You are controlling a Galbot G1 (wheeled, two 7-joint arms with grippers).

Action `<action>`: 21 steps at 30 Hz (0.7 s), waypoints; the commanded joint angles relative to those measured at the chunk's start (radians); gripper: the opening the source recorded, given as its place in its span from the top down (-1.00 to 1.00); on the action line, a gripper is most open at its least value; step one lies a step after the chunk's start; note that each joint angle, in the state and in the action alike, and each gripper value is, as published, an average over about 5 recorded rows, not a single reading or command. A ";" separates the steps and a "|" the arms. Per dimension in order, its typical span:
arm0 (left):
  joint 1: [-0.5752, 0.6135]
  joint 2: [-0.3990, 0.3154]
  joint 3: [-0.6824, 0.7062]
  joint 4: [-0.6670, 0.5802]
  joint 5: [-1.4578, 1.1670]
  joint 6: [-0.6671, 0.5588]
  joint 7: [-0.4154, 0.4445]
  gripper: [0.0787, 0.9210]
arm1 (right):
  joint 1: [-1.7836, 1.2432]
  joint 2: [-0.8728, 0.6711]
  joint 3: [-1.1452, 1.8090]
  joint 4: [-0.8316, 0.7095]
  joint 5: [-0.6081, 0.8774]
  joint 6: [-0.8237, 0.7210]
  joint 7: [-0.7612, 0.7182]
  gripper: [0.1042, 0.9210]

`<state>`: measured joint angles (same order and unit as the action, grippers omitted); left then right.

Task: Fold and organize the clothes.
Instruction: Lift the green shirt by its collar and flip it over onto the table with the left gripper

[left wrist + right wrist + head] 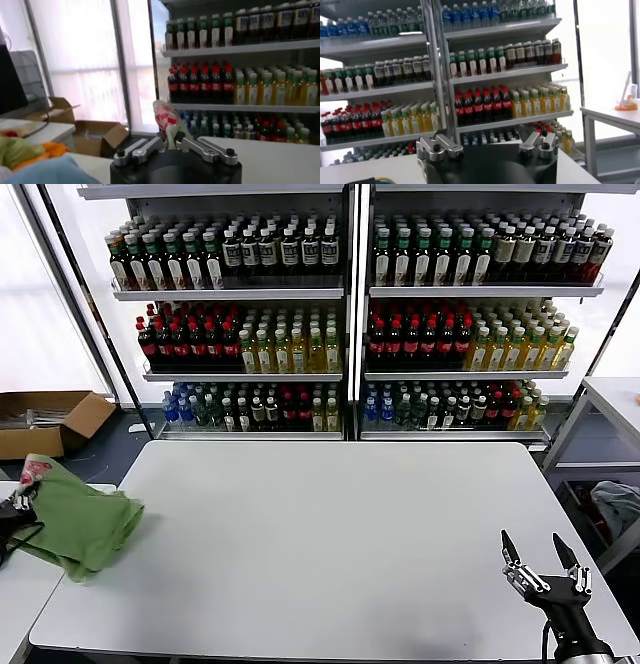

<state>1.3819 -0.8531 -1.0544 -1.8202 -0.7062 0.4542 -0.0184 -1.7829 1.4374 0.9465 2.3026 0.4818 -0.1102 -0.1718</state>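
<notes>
A light green shirt [80, 524] with a red-and-white print hangs bunched over the grey table's left edge [110, 584]. My left gripper [18, 506] is shut on a fold of it at the far left, beside the table. In the left wrist view the fingers [170, 141] pinch green fabric, and the printed part [165, 116] sticks up between them. My right gripper [545, 559] is open and empty, well above the table's front right corner; it also shows in the right wrist view [487, 145].
Shelves of bottles [350, 314] stand behind the table. A cardboard box [45, 419] lies on the floor at far left. A white side table [20, 584] stands left of the grey table, another [610, 404] at right. More clothes [25, 150] lie on the left side table.
</notes>
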 commanded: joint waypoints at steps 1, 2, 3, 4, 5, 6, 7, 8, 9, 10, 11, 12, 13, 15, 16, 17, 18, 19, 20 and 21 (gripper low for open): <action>0.018 -0.018 0.101 -0.213 0.062 0.064 -0.039 0.88 | -0.016 -0.003 0.035 -0.013 0.047 0.009 -0.001 -0.76; 0.021 -0.041 0.143 -0.242 0.072 0.071 -0.048 0.88 | -0.020 -0.004 0.042 -0.015 0.051 0.012 -0.001 -0.76; 0.021 -0.066 0.196 -0.269 0.084 0.078 -0.059 0.88 | -0.023 -0.004 0.047 -0.016 0.055 0.013 -0.002 -0.76; 0.020 -0.089 0.249 -0.289 0.096 0.085 -0.069 0.88 | -0.027 -0.005 0.051 -0.018 0.060 0.015 -0.002 -0.76; 0.019 -0.111 0.301 -0.304 0.110 0.091 -0.076 0.88 | -0.030 -0.004 0.054 -0.019 0.061 0.017 -0.002 -0.76; 0.017 -0.135 0.360 -0.315 0.125 0.097 -0.082 0.88 | -0.030 -0.004 0.055 -0.020 0.061 0.018 -0.003 -0.76; 0.016 -0.158 0.419 -0.325 0.139 0.102 -0.089 0.88 | -0.031 -0.003 0.057 -0.021 0.061 0.019 -0.003 -0.76; 0.015 -0.176 0.471 -0.332 0.148 0.108 -0.095 0.88 | -0.030 -0.003 0.058 -0.022 0.060 0.020 -0.003 -0.76; 0.014 -0.191 0.524 -0.336 0.150 0.112 -0.102 0.88 | -0.029 -0.003 0.059 -0.023 0.060 0.020 -0.002 -0.76; 0.011 -0.204 0.578 -0.340 0.148 0.116 -0.111 0.88 | -0.027 -0.003 0.061 -0.023 0.060 0.020 -0.002 -0.76; 0.006 -0.211 0.627 -0.343 0.138 0.120 -0.121 0.88 | -0.026 -0.003 0.062 -0.023 0.060 0.019 -0.001 -0.76; -0.004 -0.214 0.678 -0.345 0.120 0.122 -0.134 0.88 | -0.024 -0.004 0.063 -0.024 0.061 0.018 0.000 -0.76; -0.015 -0.216 0.726 -0.349 0.086 0.123 -0.154 0.88 | -0.022 -0.005 0.063 -0.024 0.060 0.017 0.001 -0.76; -0.052 -0.217 0.829 -0.366 -0.064 0.124 -0.221 0.88 | -0.019 -0.006 0.060 -0.024 0.057 0.013 0.003 -0.76; -0.074 -0.217 0.878 -0.376 -0.166 0.125 -0.265 0.88 | -0.017 -0.006 0.058 -0.024 0.053 0.012 0.004 -0.76; -0.096 -0.219 0.926 -0.383 -0.262 0.125 -0.305 0.88 | -0.015 -0.006 0.055 -0.024 0.047 0.009 0.005 -0.76; -0.121 -0.223 0.973 -0.386 -0.339 0.126 -0.336 0.88 | -0.014 -0.006 0.051 -0.023 0.041 0.007 0.007 -0.76; -0.143 -0.227 1.008 -0.379 -0.393 0.126 -0.356 0.88 | -0.012 -0.007 0.048 -0.023 0.034 0.005 0.008 -0.76; -0.164 -0.233 1.037 -0.362 -0.405 0.126 -0.364 0.88 | -0.011 -0.008 0.044 -0.022 0.028 0.002 0.010 -0.76; -0.182 -0.239 1.059 -0.340 -0.405 0.125 -0.363 0.88 | -0.011 -0.009 0.042 -0.020 0.023 0.000 0.012 -0.76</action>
<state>1.3445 -1.0125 -0.5010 -2.1180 -0.6974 0.5583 -0.1807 -1.7922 1.4300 0.9900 2.2822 0.5188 -0.1064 -0.1627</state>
